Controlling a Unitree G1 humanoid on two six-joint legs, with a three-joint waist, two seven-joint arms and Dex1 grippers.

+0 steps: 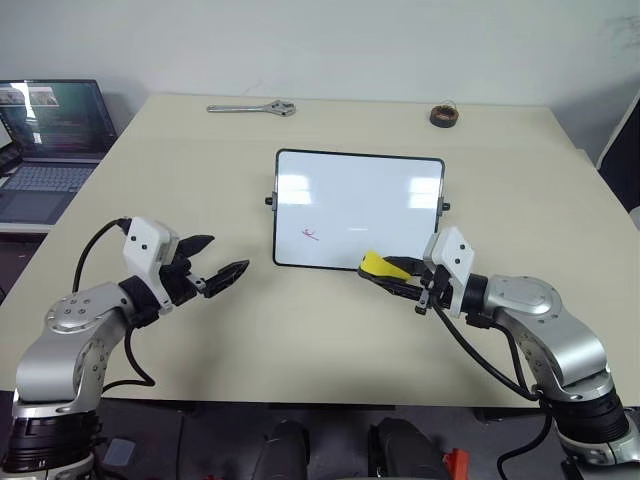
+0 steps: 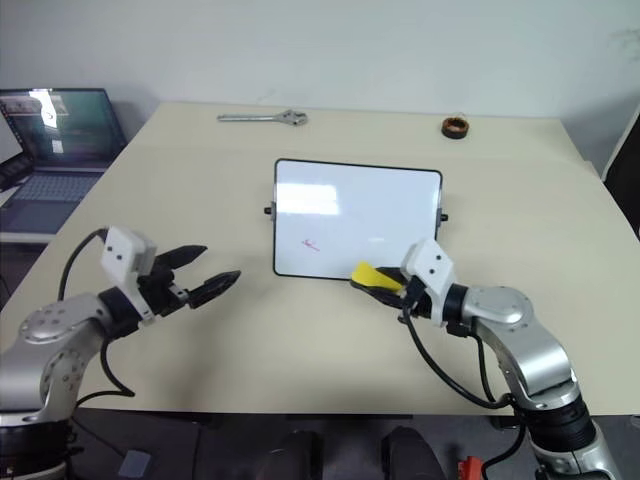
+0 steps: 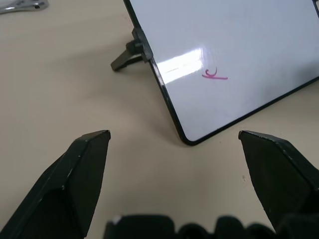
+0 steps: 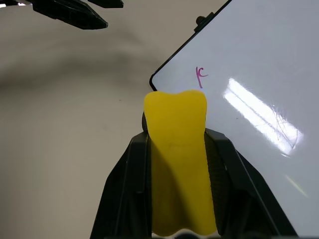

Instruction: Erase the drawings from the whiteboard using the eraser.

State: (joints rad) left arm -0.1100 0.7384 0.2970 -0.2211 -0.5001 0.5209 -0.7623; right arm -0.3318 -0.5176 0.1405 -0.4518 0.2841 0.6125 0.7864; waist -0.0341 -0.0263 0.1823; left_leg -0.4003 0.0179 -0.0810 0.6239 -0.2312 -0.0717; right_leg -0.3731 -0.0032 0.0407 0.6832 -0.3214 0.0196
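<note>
The whiteboard [image 1: 357,210] lies mid-table, white with a thin black frame. One small pink-red drawing [image 1: 310,234] shows near its front left corner, also seen as a scribble [image 4: 201,75] in the right wrist view and as a mark [image 3: 214,74] in the left wrist view. My right gripper [image 1: 392,272] is shut on the yellow eraser [image 1: 380,264], holding it over the board's front edge, right of the drawing. The eraser [image 4: 178,159] is squeezed between both fingers. My left gripper [image 1: 218,262] stands open left of the board, holding nothing.
A metal wrench [image 1: 252,107] lies at the table's far edge. A dark round roll [image 1: 444,115] sits at the far right. A laptop [image 1: 48,140] stands open off the table's left side. The board has a small black knob [image 1: 270,201] on each side.
</note>
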